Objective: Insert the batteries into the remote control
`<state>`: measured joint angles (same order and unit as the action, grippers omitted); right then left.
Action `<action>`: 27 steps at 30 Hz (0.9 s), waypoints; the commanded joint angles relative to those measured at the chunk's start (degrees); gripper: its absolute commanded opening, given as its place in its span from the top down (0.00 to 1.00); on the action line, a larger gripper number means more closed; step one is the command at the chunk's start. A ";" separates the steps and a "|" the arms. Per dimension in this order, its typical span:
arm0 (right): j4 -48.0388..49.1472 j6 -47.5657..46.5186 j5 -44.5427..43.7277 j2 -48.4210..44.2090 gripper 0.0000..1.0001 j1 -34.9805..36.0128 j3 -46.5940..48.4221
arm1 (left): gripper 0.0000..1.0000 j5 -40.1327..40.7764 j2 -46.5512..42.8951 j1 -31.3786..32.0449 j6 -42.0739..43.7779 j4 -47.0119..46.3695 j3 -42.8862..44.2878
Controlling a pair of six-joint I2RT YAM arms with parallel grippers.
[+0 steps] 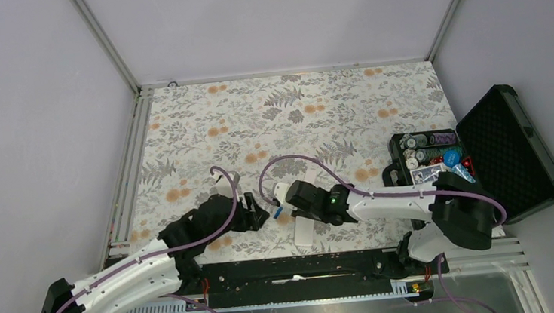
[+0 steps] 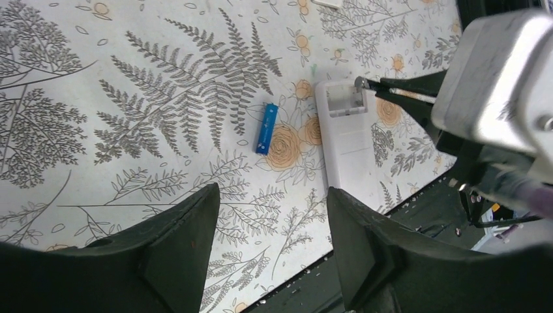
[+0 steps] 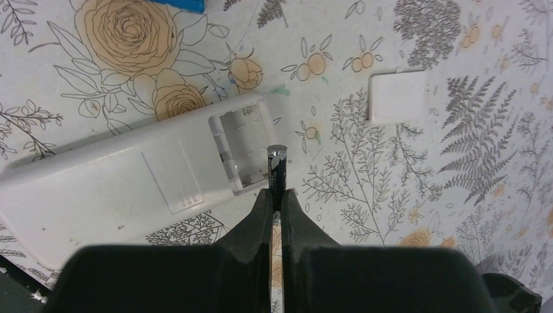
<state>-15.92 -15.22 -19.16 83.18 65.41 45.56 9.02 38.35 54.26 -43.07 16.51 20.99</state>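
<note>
Currently, right arm: stretched leftward from its base across the near part of the table (image 1: 330, 106), wrist low over the remote.
Right gripper (image 3: 275, 194): clenched, grasping the held battery (image 3: 276, 163) by its lower end between the fingertips.
Held battery: dark in the wrist view, silver cap forward, tip at the rim of the remote's open bay. Whether it touches the rim cannot be told.
Left arm: angled in from the near-left corner, wrist low, pointing toward the right gripper.
Left gripper (image 2: 272, 195): released, jaws spread apart, holding nothing, hovering above the cloth to the left of the loose battery.
Remote (image 3: 117, 189): white, lying back up on the floral cloth close to the table's near edge, with the battery bay (image 3: 241, 140) uncovered at one end.
Loose battery (image 2: 266, 128): blue, flat on the cloth just beside the remote, not touching it, between the two grippers.
Bay cover (image 3: 396, 98): small white square, flat on the cloth, apart from the remote, beyond its bay end.
Case (image 1: 511, 147): black, lid thrown open, at the table's right edge near the right arm's base, with chip stacks (image 1: 424, 142) in its tray.
In the way: the right gripper's fingers hang over the bay end of the remote, and its wrist covers the remote's far end in the overhead view.
</note>
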 commanded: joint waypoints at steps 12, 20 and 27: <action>1.32 -1.43 3.87 4.73 1.00 -1.02 2.22 | 0.35 -6.17 0.73 -6.15 1.32 -6.54 -3.15; 2.69 -1.21 3.80 4.80 1.00 -1.33 2.06 | 0.35 -7.41 1.24 -6.80 1.17 -7.65 -4.11; 2.64 -1.21 4.48 5.61 1.00 -1.29 2.90 | 0.35 -7.95 1.64 -7.06 1.28 -7.93 -4.22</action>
<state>-14.26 -16.25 -15.75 88.01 64.47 46.13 2.46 39.62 47.62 -42.46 11.99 17.08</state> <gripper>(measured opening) 0.033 0.654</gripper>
